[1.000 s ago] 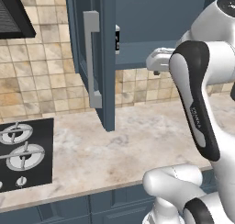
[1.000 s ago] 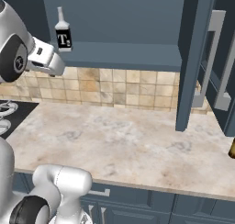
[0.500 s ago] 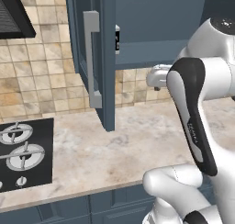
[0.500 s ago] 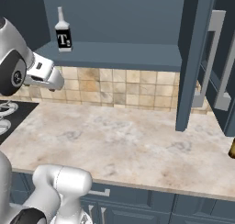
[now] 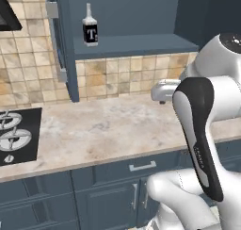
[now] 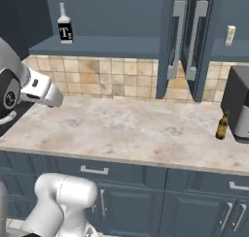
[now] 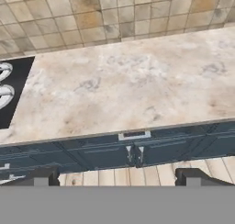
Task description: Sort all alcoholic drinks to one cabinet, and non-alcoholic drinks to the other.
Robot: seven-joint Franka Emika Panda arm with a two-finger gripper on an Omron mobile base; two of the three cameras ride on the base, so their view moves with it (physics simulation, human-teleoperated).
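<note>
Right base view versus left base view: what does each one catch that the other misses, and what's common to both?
Right base view: the brown beer bottle standing on the counter beside a dark appliance, and the pale can on the right cabinet's shelf. Left base view: the dark range hood. Both: the liquor bottle on the left cabinet's shelf, the marble counter and the tiled backsplash.

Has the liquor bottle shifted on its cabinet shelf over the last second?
No. The liquor bottle stands at the same left end of the shelf; the whole picture has shifted because the base drove, not the bottle.
</note>
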